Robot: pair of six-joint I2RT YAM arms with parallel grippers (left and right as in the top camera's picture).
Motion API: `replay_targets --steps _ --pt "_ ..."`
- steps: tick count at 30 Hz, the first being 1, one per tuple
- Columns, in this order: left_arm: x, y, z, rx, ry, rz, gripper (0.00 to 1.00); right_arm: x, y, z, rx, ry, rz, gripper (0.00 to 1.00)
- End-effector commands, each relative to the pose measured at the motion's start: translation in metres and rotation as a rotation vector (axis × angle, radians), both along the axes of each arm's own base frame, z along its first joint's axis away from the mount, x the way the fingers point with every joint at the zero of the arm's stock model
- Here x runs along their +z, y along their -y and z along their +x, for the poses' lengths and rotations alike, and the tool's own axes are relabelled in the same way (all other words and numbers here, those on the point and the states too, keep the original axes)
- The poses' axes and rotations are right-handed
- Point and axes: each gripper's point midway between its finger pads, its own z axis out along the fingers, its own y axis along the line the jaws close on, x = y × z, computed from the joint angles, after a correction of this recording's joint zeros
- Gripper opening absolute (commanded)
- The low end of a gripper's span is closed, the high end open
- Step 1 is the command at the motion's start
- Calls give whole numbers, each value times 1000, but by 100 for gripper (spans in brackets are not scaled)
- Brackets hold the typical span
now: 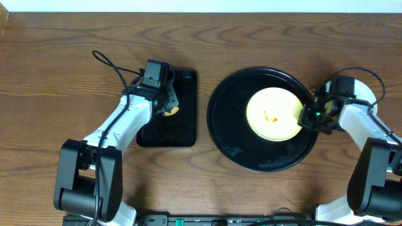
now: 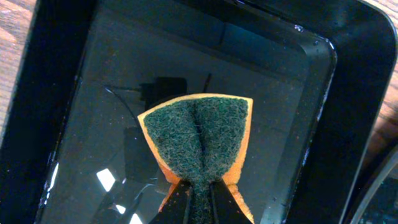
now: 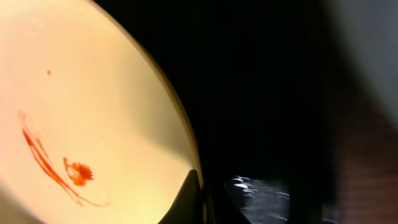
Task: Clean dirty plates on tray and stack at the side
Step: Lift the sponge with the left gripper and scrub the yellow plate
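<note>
A pale yellow plate (image 1: 271,114) with an orange-brown sauce smear lies on the round black tray (image 1: 232,125). My right gripper (image 1: 309,116) is at the plate's right edge. In the right wrist view the plate (image 3: 93,93) fills the left, and the gripper (image 3: 202,199) is shut on its rim, one finger on top. My left gripper (image 1: 166,108) is shut on a sponge (image 2: 199,134), green scouring side up with orange edges, pinched between the fingers (image 2: 200,199). A pale round shape (image 1: 366,90), perhaps the light blue plates, lies mostly hidden under my right arm.
The sponge hangs over a smaller rectangular black tray (image 1: 185,132), left of the round tray, and the tray's wet floor (image 2: 280,93) shows reflections. Wet patches show on the round tray's front (image 1: 264,164). The table is brown wood (image 1: 63,63).
</note>
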Motion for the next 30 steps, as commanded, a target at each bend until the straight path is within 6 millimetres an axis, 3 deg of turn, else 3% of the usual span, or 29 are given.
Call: replay_targets --steps 1,5,12,17,24,30 --pt "-5 6 -3 -28 -15 -33 7 -2 -33 -1 79 -3 42 1" --pt "1 29 1 -130 22 -100 7 -2 -60 -3 117 -15 42 1" --pt "23 99 0 -340 112 -268 7 -6 -83 -6 134 -25 -42 1" --pt "28 145 -17 -454 134 -278 8 -6 -86 -7 124 -29 -40 1" --pt "24 197 -44 -464 116 -311 7 -6 -86 -7 124 -31 -40 1" --pt "10 240 -61 -530 123 -351 7 -7 -86 -9 125 -38 -40 1"
